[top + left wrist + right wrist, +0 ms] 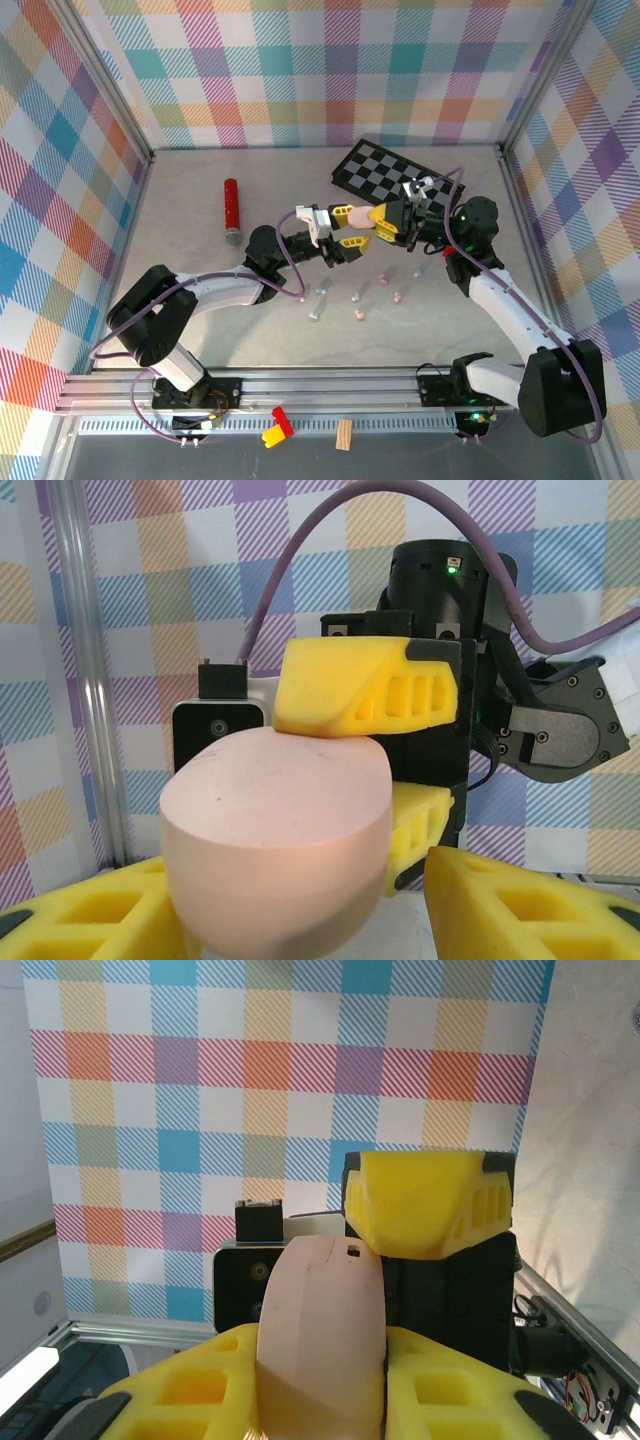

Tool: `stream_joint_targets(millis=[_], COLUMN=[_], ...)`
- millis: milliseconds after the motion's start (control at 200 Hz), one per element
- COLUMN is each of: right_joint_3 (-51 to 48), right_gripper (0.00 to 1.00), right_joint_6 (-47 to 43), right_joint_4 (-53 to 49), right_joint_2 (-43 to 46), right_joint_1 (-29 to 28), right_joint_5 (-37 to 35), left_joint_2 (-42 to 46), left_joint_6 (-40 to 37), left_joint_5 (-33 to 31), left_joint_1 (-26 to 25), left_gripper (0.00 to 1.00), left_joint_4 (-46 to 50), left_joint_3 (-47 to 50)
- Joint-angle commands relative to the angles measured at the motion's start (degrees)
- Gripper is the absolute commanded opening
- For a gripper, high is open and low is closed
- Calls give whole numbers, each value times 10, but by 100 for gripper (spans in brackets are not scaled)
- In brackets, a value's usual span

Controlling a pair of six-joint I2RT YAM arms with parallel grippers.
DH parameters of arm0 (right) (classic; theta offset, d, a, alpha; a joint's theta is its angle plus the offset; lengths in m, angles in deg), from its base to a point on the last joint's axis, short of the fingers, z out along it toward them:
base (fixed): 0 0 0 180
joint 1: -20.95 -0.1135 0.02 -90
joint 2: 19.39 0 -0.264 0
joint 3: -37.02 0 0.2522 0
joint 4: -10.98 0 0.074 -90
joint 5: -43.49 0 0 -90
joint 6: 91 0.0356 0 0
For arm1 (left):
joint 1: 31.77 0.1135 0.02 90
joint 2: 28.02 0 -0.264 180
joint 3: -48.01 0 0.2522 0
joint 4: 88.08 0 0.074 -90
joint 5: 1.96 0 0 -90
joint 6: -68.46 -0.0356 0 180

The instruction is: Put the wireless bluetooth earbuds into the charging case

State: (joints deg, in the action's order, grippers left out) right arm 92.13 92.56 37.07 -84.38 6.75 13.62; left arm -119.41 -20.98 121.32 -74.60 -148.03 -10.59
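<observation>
A pink pebble-shaped charging case (352,214) hangs above the table between both grippers, its lid closed. My right gripper (383,226) is shut on it: in the right wrist view the case (320,1350) is pressed between both yellow fingers (190,1400). My left gripper (335,230) is open around the case (275,840). One of its fingers (80,915) touches the case, and the other stands apart from it. Several tiny pastel earbuds (358,297) lie scattered on the table below, none of them held.
A black-and-white checkerboard (390,168) lies at the back right. A red cylinder with a grey cap (231,210) lies at the back left. Red and yellow blocks (278,427) and a wooden block (344,433) sit in front of the rail.
</observation>
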Motion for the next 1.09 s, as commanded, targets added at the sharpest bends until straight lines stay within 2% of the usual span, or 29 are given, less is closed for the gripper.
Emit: stream_joint_targets(millis=[0,305,710,850,915,1010,1090], right_joint_3=[2,1,2,-1,0,0,1], right_gripper=[13,13,13,13,13,13,13], right_joint_6=[-20,-30,-42,-38,-32,-17,-15], right_joint_4=[-2,-15,-30,-26,-20,0,2], right_joint_2=[13,14,16,16,16,15,15], right_joint_1=[3,3,4,4,3,4,3], right_joint_5=[7,7,4,1,1,2,1], left_joint_2=[-1,-1,-5,-6,-8,-10,-12], left_joint_6=[-14,-9,13,13,13,11,10], left_joint_5=[-2,11,27,29,30,31,31], left_joint_1=[6,6,7,6,6,7,6], left_gripper=[58,52,52,47,48,55,56], left_joint_4=[-33,-34,-34,-34,-34,-34,-34], left_joint_3=[-15,-17,-27,-26,-25,-25,-24])
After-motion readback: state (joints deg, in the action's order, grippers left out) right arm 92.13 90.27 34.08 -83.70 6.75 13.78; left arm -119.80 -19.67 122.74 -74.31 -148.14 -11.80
